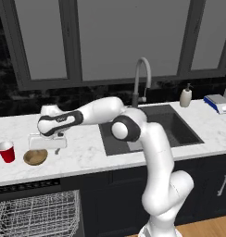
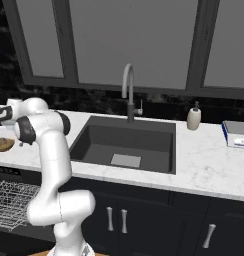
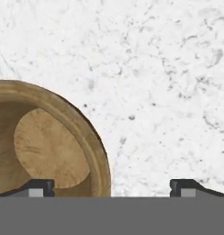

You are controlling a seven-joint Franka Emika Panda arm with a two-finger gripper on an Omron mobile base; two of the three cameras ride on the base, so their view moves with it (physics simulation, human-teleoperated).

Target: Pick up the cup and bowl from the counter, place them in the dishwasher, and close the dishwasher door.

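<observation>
Left base view: arm is reaching out to the left end of the counter (image 1: 87, 157), hand hanging just above the bowl (image 1: 35, 157). The gripper (image 1: 47, 147) is sitting slightly to the sink side of the bowl's centre, fingers too small here to read. The cup (image 1: 6, 151) is standing upright just beside the bowl, further toward the counter's left end, both near the front edge. The dishwasher (image 1: 38, 210) is sitting directly below them, wire rack pulled out, so I'm judging the door is down, though the panel itself isn't readable.

Right base view: the bowl (image 2: 3, 144) is peeking out at the left edge of the counter (image 2: 204, 165), the hand is showing there too, fingertips by the bowl. The dishwasher (image 2: 9, 202) rack is showing under the front edge.

Hand view: this is the one that matters. The gripper (image 3: 112, 188) is looking straight down with fingers spread fully apart, nothing between them. The bowl (image 3: 45, 142) is lying off to the left of frame; its right rim is falling between the two tips, left tip over the bowl's inside, right tip over bare counter (image 3: 169, 92). Reads as lining up for a rim pinch; bowl is round, so no long axis to align to.
</observation>
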